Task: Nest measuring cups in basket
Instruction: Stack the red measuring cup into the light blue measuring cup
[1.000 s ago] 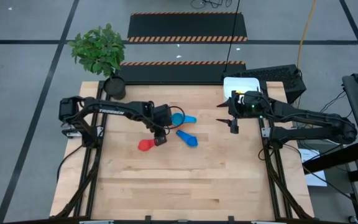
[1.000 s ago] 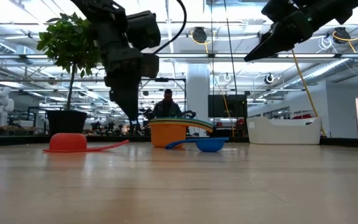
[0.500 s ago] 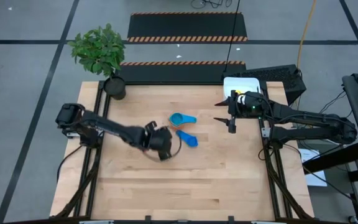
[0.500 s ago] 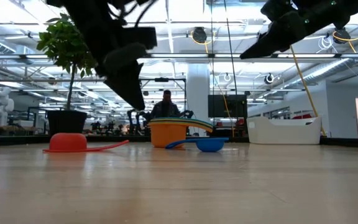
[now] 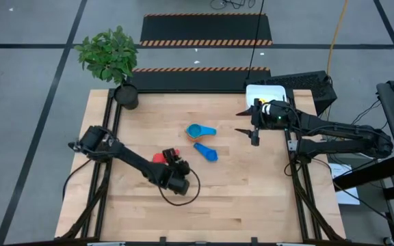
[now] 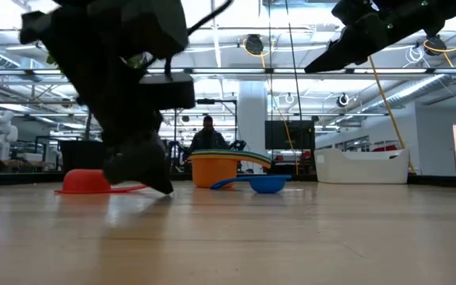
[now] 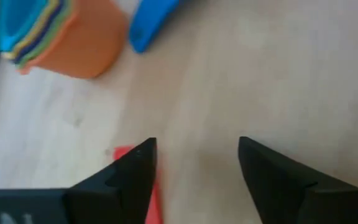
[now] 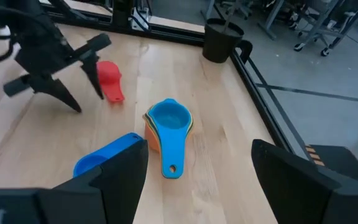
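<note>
On wooden table [image 5: 252, 198]: red cup [image 5: 159, 158], stacked cups [image 5: 195, 130]; workshop behind.

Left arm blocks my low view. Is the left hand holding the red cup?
Observer: No. In the left wrist view the left hand is open with bare table between its fingers, and the red cup lies just outside one finger.
Operator: What's innermost in the orange stack?
Observer: The right wrist view shows the light blue cup nested on top, with its handle pointing toward that camera.
Operator: Is the right hand over the basket?
Observer: No. In the high view the right hand hangs open over bare table, between the basket and the stack.
</note>
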You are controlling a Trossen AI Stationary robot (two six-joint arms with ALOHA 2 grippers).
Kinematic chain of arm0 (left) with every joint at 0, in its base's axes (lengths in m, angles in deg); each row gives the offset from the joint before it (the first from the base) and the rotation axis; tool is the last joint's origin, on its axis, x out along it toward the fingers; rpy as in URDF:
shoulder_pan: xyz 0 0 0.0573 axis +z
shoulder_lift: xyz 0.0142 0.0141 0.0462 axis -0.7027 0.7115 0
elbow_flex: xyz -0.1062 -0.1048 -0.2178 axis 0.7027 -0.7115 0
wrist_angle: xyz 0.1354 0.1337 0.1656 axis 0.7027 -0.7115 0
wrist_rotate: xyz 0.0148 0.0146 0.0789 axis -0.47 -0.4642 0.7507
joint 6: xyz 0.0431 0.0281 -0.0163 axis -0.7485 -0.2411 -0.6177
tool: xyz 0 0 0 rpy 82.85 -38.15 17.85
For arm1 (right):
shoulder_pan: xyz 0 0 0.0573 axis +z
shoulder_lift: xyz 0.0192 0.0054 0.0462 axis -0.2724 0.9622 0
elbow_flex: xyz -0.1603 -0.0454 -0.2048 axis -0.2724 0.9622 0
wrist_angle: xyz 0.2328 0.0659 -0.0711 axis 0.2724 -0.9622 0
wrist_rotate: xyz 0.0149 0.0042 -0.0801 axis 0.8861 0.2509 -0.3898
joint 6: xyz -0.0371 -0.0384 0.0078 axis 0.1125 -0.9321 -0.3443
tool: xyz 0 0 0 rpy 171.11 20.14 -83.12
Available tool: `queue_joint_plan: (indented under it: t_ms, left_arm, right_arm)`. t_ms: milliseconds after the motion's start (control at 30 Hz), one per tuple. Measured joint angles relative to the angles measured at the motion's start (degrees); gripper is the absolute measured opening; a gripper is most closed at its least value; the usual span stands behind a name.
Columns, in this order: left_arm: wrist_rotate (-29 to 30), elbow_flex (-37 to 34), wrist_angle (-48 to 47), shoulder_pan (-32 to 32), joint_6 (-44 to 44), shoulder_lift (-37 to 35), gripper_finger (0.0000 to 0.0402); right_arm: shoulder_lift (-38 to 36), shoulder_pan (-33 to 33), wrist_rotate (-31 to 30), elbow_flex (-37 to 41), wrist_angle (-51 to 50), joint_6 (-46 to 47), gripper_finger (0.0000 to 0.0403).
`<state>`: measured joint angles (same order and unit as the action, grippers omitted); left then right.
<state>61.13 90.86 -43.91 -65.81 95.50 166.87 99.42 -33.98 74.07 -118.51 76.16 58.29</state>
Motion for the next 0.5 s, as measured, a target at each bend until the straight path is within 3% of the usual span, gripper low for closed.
queue_joint_plan:
  t_ms: [133, 300, 500]
  left_arm:
    - [2.44, 2.29, -5.56, 1.71, 3.79, 0.68, 0.0261]
    - [4.09, 4.94, -10.03, 3.38, 5.69, 1.08, 0.0261]
    - [-0.27, 4.66, -10.43, 6.47, 10.42, 1.27, 0.0249]
  right_arm:
    - [0.0, 0.0, 0.0, 0.0, 0.59, 0.0, 0.0281]
    - [0.0, 0.0, 0.0, 0.0, 0.4, 0.05, 0.0281]
    - [-0.02, 0.02, 0.0, 0.02, -0.14, 0.35, 0.0281]
